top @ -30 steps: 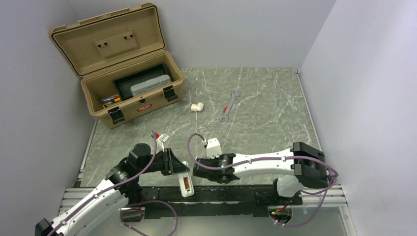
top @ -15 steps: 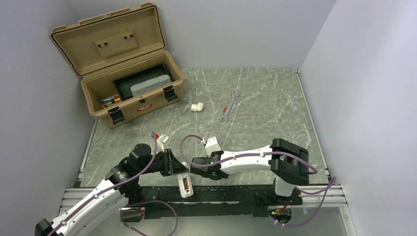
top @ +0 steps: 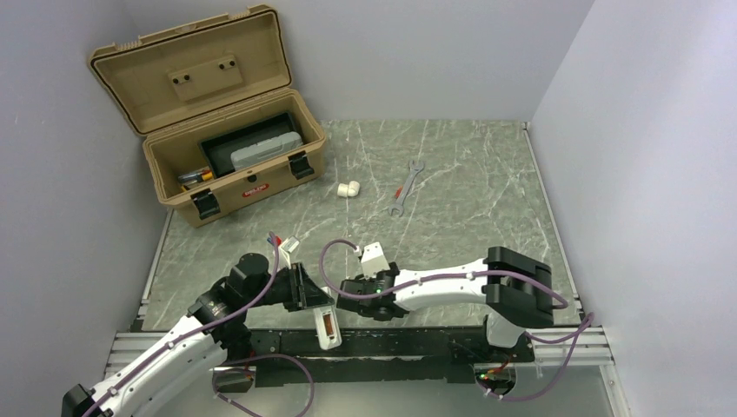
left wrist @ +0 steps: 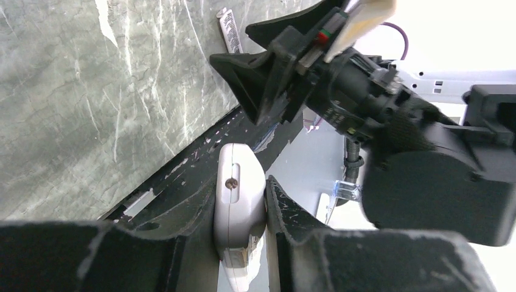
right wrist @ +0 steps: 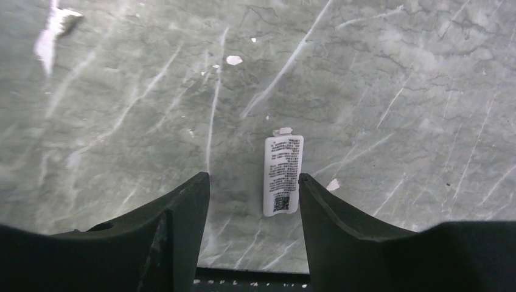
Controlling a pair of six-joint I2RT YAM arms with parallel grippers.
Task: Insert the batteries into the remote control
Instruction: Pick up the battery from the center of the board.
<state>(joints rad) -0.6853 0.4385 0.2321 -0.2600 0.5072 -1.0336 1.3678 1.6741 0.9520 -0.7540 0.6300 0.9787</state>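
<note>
Clamping remote control (left wrist: pixel 235 182) over table (top: pixel 452 174) near edge: left tool (left wrist: pixel 241 204).

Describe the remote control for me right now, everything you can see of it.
The remote control is a slim white plastic bar with a rounded end, clamped across its width in the left gripper above the black rail at the near edge. A small screw sits in one face; the top view shows an orange-brown recess, contents unclear.
</note>
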